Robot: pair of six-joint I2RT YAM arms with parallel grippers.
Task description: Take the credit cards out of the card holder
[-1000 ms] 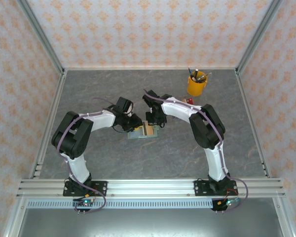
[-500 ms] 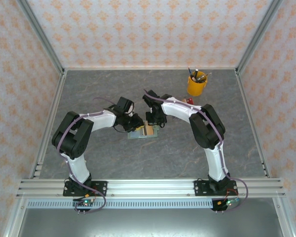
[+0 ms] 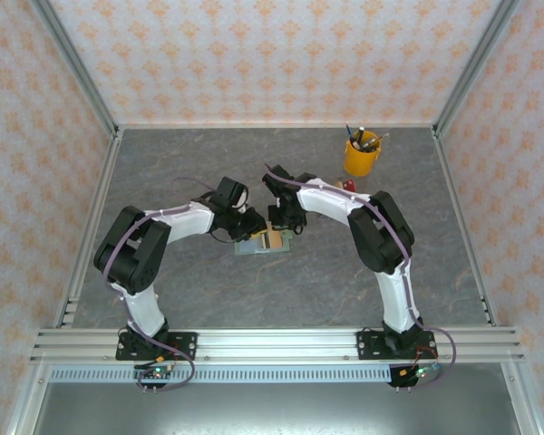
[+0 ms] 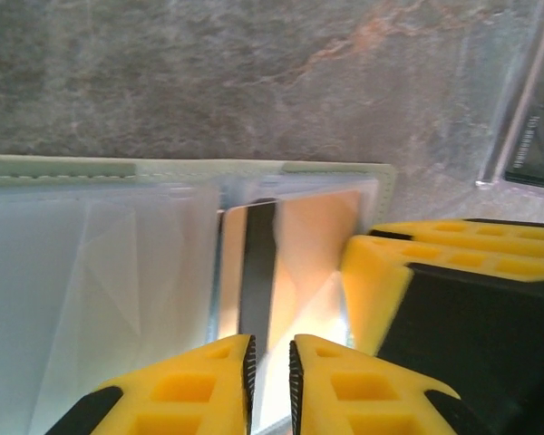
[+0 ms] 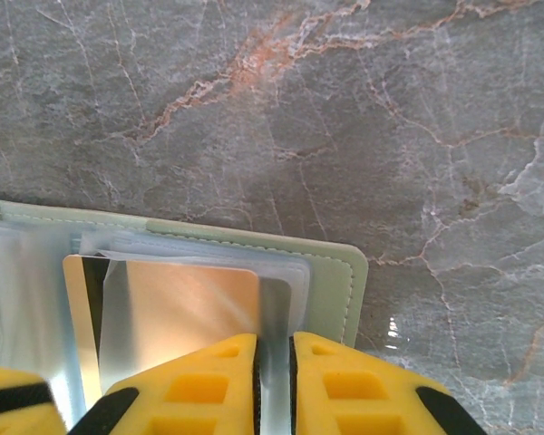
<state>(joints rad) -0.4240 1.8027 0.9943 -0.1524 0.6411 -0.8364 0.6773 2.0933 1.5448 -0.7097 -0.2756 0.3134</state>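
Left claw nearly together on credit card edge, right claw clamped on sleeve of open card holder on table: may lose the thin card or drag holder along.

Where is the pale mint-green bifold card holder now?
In the top view, the pale green card holder lies open mid-table, between the left gripper and the right gripper.

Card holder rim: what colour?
Pale mint green; the card holder shows best in right wrist view.

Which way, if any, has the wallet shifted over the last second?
No. The wallet sits in the same spot on the table, just as far from the yellow pen cup as before.
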